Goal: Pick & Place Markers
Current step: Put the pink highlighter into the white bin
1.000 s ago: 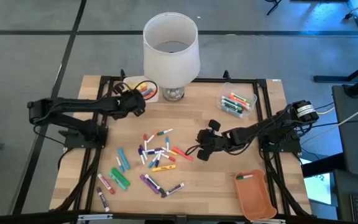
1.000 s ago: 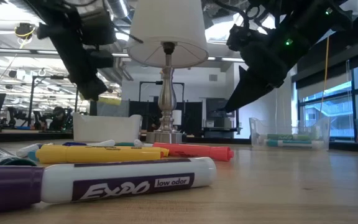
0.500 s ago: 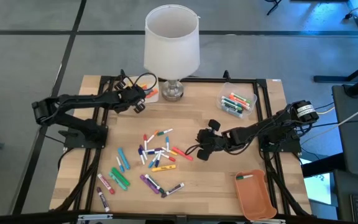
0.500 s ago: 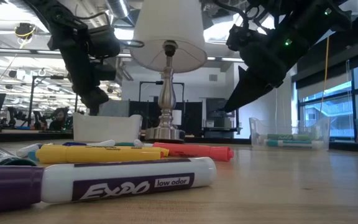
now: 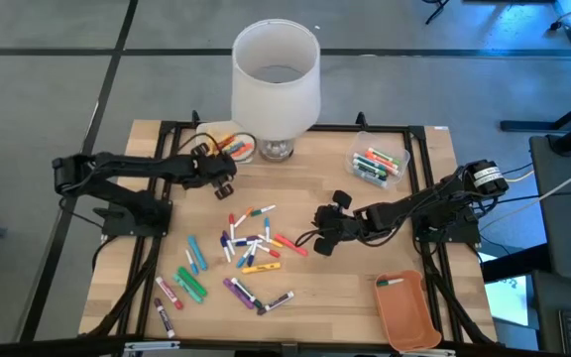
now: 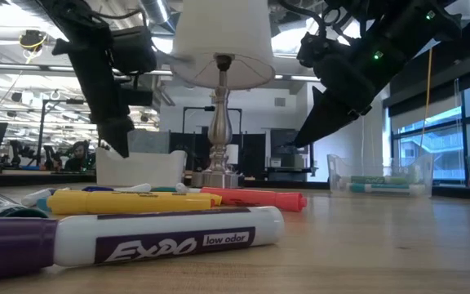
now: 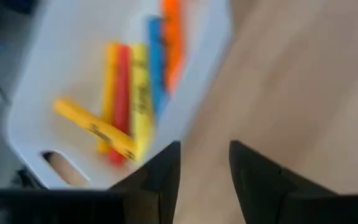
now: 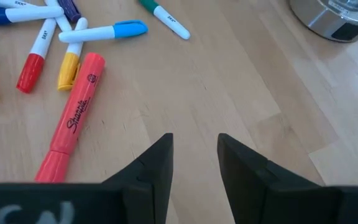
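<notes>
High view looks straight down; low view sits level at tabletop; both share the lamp [image 5: 275, 84].

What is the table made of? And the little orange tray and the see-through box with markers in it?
The table looks like pale wood with a smooth finish: grain lines and plank joints show. The orange tray seems to be matte plastic, with rounded moulded edges, though that's a guess. The clear box is probably glossy transparent plastic, since the markers show through its walls.

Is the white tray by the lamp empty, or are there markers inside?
Not empty. The left wrist view shows the white tray holding several markers in yellow, red, blue and orange, lying inside it.
</notes>
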